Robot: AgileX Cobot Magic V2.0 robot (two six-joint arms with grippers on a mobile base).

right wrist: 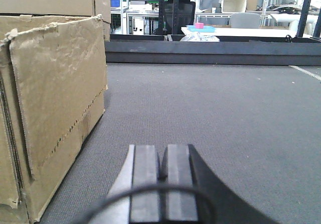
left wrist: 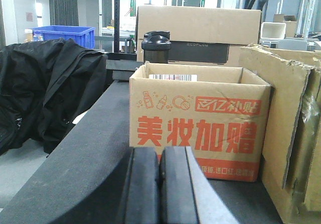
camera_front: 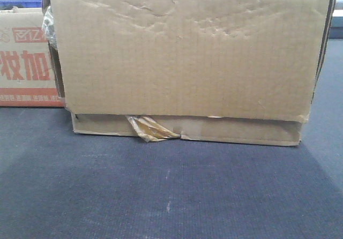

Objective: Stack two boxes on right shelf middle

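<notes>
On the grey tabletop [camera_front: 171, 196], dead centre in the front view: one big open box, its dented flap folded down over its front, tape scrap [camera_front: 150, 130] at its 7 o'clock. Printed box [camera_front: 27, 62] at 9 o'clock, just beside. Left hand [left wrist: 159, 158] clenched on nothing, big box at its 3 o'clock and clear of it. Right hand [right wrist: 161, 156] also clenched and empty, big box at its 9 o'clock, no contact. Shelf not in any view. Read: transfer not started. The big one is a single box, not a stacked pair, on the tabletop. Left to do: open both hands, clamp from either side, lift, carry to the shelf's middle level.
</notes>
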